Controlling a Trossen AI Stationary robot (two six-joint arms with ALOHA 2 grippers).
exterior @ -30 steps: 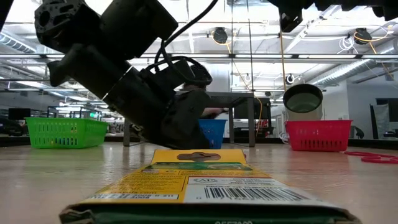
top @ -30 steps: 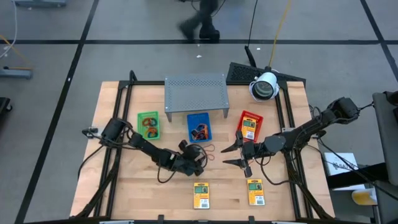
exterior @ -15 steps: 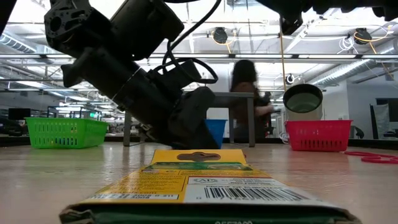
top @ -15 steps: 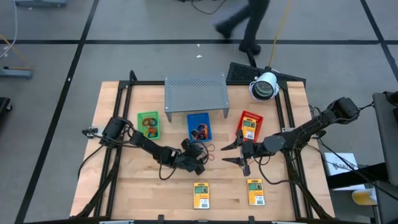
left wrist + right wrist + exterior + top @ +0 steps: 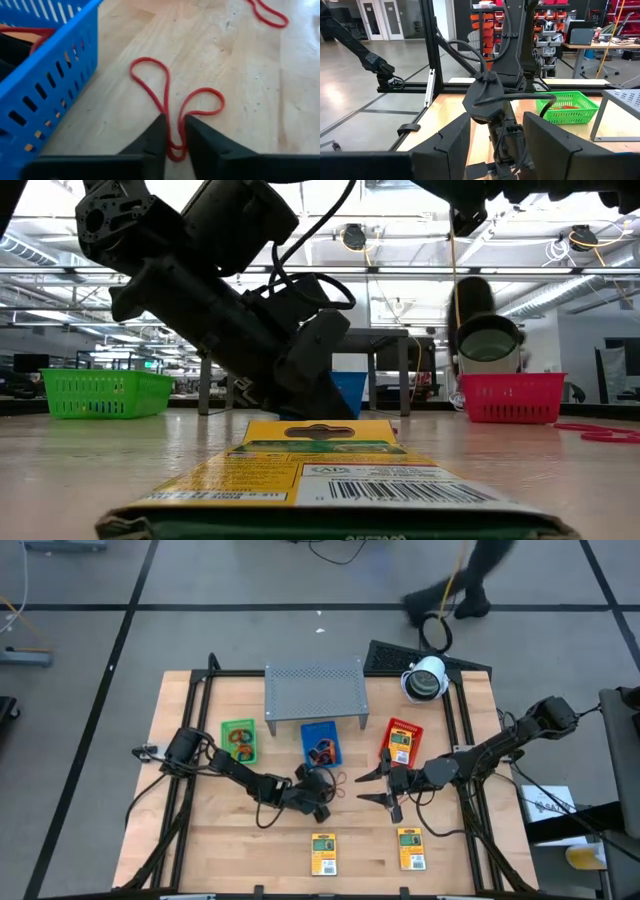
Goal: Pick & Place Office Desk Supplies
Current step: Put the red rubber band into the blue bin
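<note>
Two dark fingers of the left gripper (image 5: pixel 172 137) stand nearly together, pinching the pinched-in waist of a thin red rubber band (image 5: pixel 172 102) that lies flat on the wooden tabletop (image 5: pixel 240 75), just beside the perforated wall of the blue tray (image 5: pixel 45 85). From above, this gripper (image 5: pixel 322 798) sits near the middle of the tabletop, just in front of the blue tray (image 5: pixel 320 745). The right gripper (image 5: pixel 376 787) hovers a little to its right with its jaws partly open, holding nothing.

The band is smooth and cord-like, squeezed into two loops. A second red band (image 5: pixel 267 12) lies farther off on the bare wood. Only the wrist view shows the pinch; in the high view the band's loops show beside the gripper.

Two yellow packets (image 5: pixel 323 853) and (image 5: pixel 411 848) lie flat near the front edge of the tabletop; the low view shows one close up (image 5: pixel 320 470), glossy card with a barcode. A third packet (image 5: pixel 401 745) rests in the red tray (image 5: pixel 388 730). The green tray (image 5: pixel 225 730) and the grey perforated shelf (image 5: pixel 313 686) stand toward the back edge.
</note>
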